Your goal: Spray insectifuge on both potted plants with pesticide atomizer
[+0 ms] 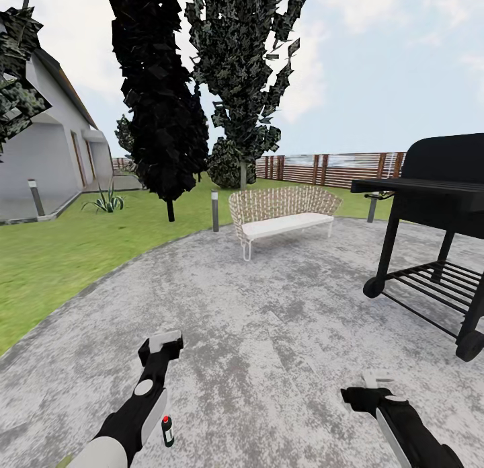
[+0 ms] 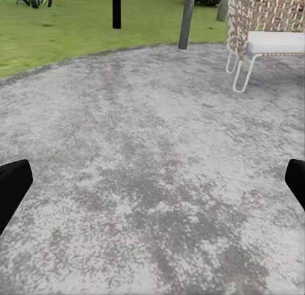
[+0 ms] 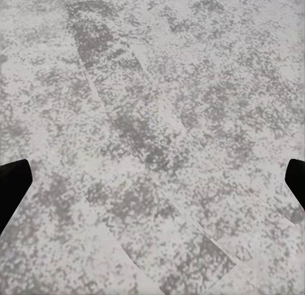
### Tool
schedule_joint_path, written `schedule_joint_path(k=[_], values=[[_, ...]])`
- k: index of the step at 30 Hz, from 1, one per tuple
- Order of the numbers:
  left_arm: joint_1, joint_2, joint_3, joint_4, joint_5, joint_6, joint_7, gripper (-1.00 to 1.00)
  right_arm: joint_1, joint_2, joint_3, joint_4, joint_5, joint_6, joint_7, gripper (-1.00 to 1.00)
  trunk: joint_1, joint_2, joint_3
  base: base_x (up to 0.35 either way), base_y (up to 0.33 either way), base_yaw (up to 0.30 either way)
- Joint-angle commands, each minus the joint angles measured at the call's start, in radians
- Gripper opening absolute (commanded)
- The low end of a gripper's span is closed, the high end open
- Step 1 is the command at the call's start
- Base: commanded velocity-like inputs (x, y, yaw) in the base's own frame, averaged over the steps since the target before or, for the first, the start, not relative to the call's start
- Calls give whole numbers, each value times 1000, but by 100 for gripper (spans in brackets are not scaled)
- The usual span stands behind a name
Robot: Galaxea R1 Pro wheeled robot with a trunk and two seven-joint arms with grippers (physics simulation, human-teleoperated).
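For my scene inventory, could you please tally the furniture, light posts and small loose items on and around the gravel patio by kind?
Wicker bench: 1
Black grill: 1
Short light posts: 3
Small dark bottle: 1
Total: 6

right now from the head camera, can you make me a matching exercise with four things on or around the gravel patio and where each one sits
Things:
1. wicker bench
2. black grill
3. small dark bottle
4. spiky striped plant

Places:
A. on the gravel beside the left arm
B. at the patio's far edge, in front of the lawn
C. on the grass next to the house
D. at the right side of the patio, on wheels

Pairs: 1-B, 2-D, 3-A, 4-C
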Motion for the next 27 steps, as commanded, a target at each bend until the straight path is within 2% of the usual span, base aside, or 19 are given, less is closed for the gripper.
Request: schedule_joint_path(k=[1, 4, 14, 18, 27], values=[[-1, 0, 0, 0, 9, -4, 0, 100, 0, 0, -1, -1, -6, 5, 1, 100, 0, 0, -1, 0, 0, 0], [-1, 3, 1, 0, 9, -4, 0, 100, 0, 0, -1, -1, -6, 5, 1, 100, 4, -7, -5, 0, 0, 0], [-1, 3, 1, 0, 9, -4, 0, 100, 0, 0, -1, -2, -6, 5, 1, 100, 42, -77, -50, 0, 0, 0], [-1, 2, 1, 0, 9, -4, 0, 100, 0, 0, -1, -2, -6, 5, 1, 100, 42, -77, -52, 0, 0, 0], [-1, 2, 1, 0, 9, -5, 0, 100, 0, 0, -1, -2, -6, 5, 1, 100, 76, -140, -87, 0, 0, 0]])
